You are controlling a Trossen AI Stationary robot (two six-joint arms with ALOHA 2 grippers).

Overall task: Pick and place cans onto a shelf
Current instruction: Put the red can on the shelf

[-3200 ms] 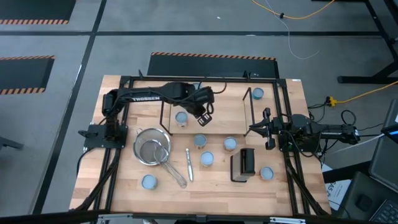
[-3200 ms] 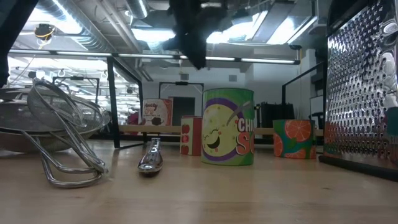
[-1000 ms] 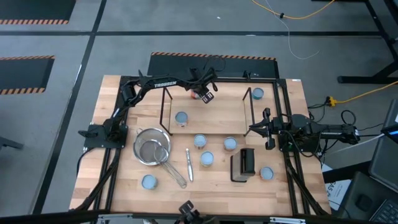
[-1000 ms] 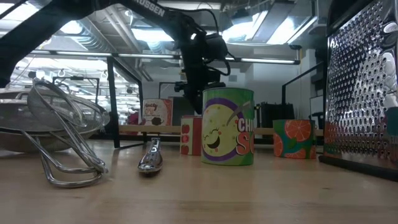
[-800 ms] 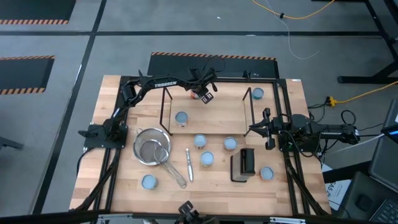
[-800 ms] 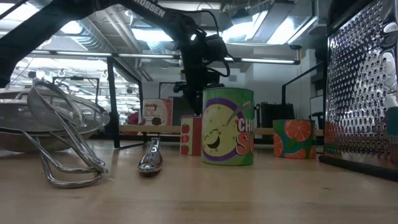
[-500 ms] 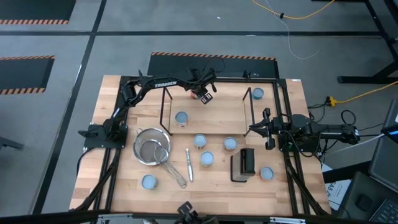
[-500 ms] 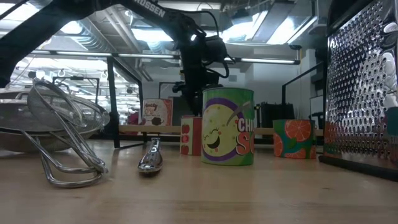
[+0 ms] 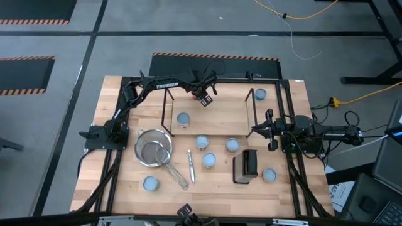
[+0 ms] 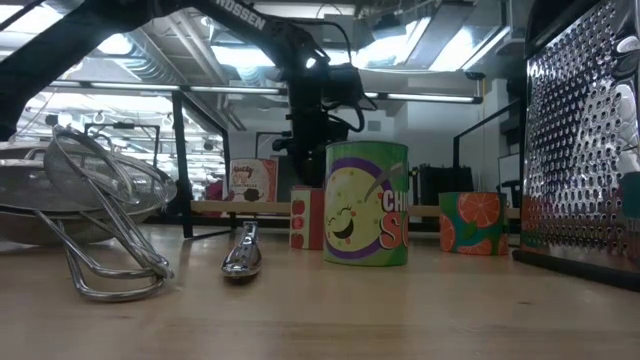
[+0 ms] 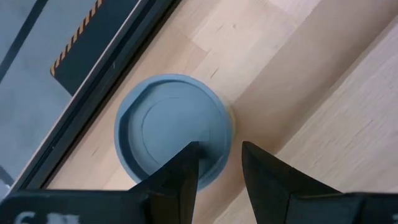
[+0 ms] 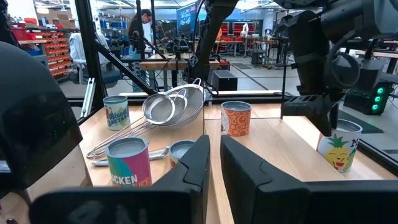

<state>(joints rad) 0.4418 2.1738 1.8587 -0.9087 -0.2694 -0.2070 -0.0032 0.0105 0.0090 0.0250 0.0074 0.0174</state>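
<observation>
1. Though the shelf holds only one can, the left gripper hovers at its far edge, fingers spread over a tin and gripping nothing.
2. The right gripper waits beside the shelf's end, its fingers nearly closed and empty.
3. By my count, six cans sit on the table; most of the job remains.

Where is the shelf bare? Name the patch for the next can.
Bare: the right half of the shelf, from the can across to the right wire frame. Crowded: its back edge under the left claw, and the table in front, with cans, strainer and grater.
</observation>
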